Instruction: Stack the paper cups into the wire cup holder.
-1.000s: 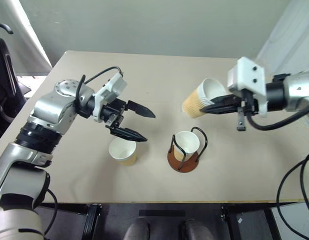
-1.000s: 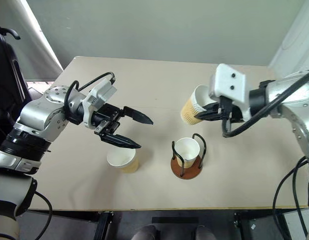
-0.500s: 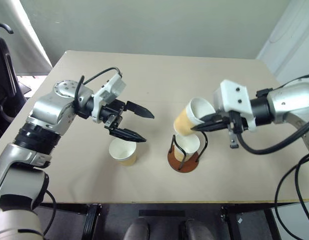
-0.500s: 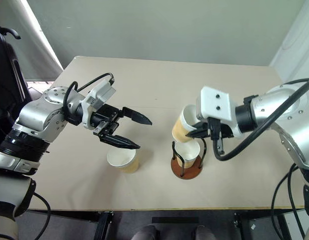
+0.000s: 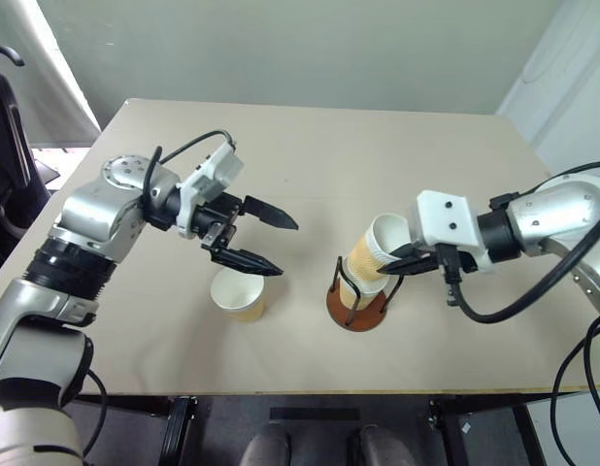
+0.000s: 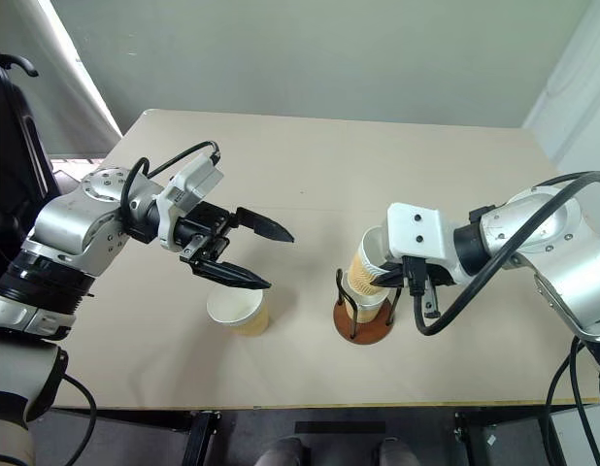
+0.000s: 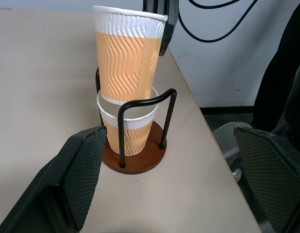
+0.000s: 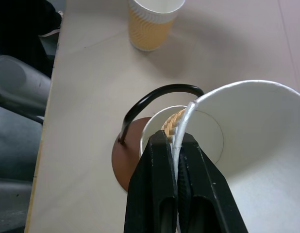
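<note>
The left claw (image 5: pixel 264 238) hangs spread wide above a lone paper cup (image 5: pixel 239 293) standing on the tabletop (image 5: pixel 310 146). Further right, the wire cup holder (image 5: pixel 356 302) holds one cup (image 7: pixel 128 127); the right claw (image 8: pixel 172 145), pinching a tilted second cup's (image 5: pixel 375 254) rim, has it apparently partly nested inside.

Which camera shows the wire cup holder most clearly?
The left wrist view: the wire cup holder appears from the side, base and loops unobstructed. The eye views show it small; in the right wrist view the held cup hides most of it.
</note>
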